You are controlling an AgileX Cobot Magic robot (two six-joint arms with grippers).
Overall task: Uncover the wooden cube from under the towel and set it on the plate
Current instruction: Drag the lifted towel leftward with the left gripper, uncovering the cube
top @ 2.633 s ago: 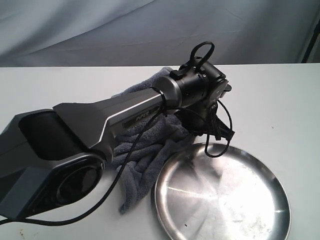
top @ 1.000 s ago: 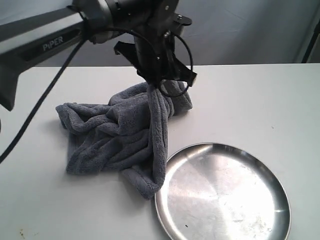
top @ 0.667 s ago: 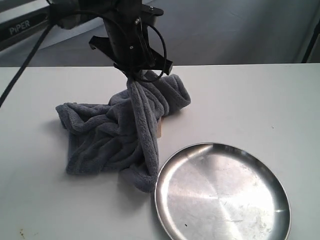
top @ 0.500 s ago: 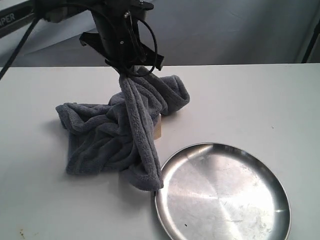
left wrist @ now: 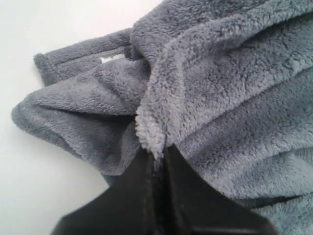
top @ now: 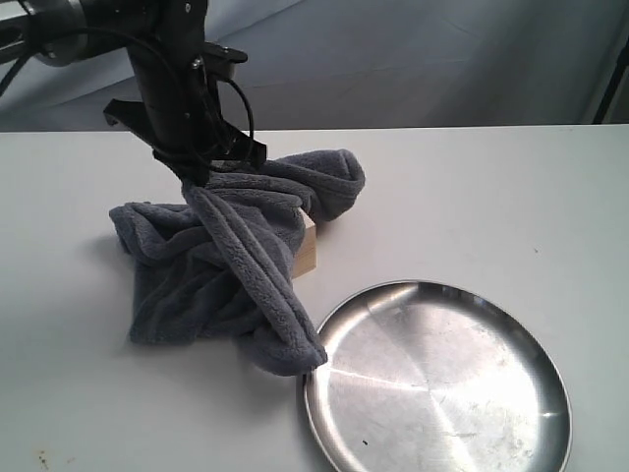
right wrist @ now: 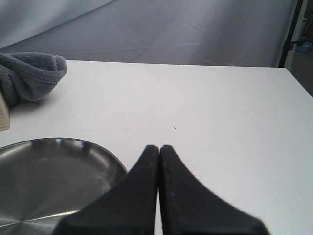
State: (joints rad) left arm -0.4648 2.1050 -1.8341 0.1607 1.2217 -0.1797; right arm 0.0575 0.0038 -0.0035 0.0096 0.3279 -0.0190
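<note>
Left gripper (left wrist: 157,155) clamped on pinched fold of towel (top: 221,265), fold raised above table (top: 472,197). Rest of towel hung down into crumpled heap on table, lower end just beside rim of plate (top: 442,383). Wooden cube (top: 306,248) partly exposed at towel's right edge, resting on table, towel draped over its top, near plate but not on it. Right gripper (right wrist: 159,151) pressed together, empty, held above table away from plate.
</note>
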